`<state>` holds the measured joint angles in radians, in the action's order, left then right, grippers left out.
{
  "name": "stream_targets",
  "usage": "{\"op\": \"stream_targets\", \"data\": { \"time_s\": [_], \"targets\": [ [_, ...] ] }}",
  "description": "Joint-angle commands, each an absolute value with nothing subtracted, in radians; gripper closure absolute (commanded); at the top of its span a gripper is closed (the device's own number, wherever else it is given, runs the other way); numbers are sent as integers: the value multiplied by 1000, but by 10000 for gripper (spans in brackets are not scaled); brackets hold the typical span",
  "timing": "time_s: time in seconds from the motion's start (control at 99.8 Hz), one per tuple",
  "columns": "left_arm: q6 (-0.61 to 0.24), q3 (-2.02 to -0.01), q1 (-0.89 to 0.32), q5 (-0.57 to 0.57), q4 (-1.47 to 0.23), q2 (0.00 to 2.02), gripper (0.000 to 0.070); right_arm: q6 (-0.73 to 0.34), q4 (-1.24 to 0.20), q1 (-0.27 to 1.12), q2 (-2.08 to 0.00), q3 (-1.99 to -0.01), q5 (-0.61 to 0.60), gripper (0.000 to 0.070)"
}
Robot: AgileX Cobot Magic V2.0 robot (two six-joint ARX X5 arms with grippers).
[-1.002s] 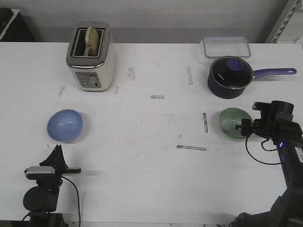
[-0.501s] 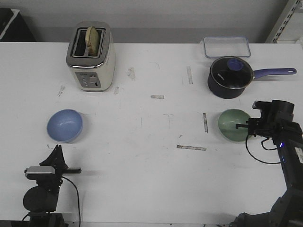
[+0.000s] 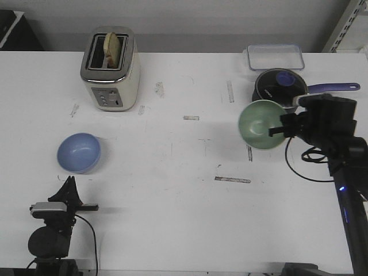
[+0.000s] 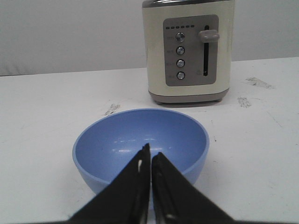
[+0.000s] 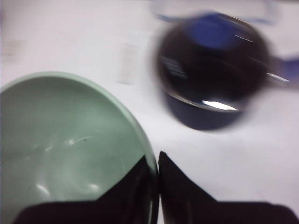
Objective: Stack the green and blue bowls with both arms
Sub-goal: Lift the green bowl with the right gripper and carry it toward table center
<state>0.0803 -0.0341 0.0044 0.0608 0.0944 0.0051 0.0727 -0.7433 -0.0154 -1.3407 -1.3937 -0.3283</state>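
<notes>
The green bowl (image 3: 262, 124) is held clear of the white table (image 3: 172, 218), tilted, its rim pinched by the right gripper (image 3: 278, 131) in front of the navy saucepan (image 3: 280, 86). The blue bowl (image 3: 79, 152) is seen resting on the scuffed, tape-marked tabletop, left of centre. The left gripper (image 4: 150, 161) is closed on nothing, just short of that bowl. A cream toaster (image 3: 110, 68) and a clear lidded container (image 3: 275, 56) are set near the grey back wall (image 3: 190, 23).

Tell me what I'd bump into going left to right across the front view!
Blue bowl → toaster → green bowl, pinched by the right gripper. The saucepan behind overlaps it, so it's left out.
</notes>
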Motion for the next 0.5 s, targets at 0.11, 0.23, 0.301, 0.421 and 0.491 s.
{"op": "stream_targets", "data": {
  "time_s": [0.11, 0.23, 0.301, 0.421, 0.491],
  "targets": [
    [86, -13, 4, 60, 105, 3, 698, 43, -754, 228, -1376, -1409, -362, 698],
    [86, -13, 4, 60, 105, 3, 698, 43, -770, 376, -1422, -1401, -362, 698],
    [86, -13, 4, 60, 105, 3, 698, 43, -778, 444, -1452, -1390, -360, 698],
    [86, -13, 4, 60, 105, 3, 698, 44, -777, 536, -1517, -1356, -325, 698],
    [86, -13, 4, 60, 104, 3, 697, 45, -765, 576, -1564, -1340, -301, 698]
  ]
}}
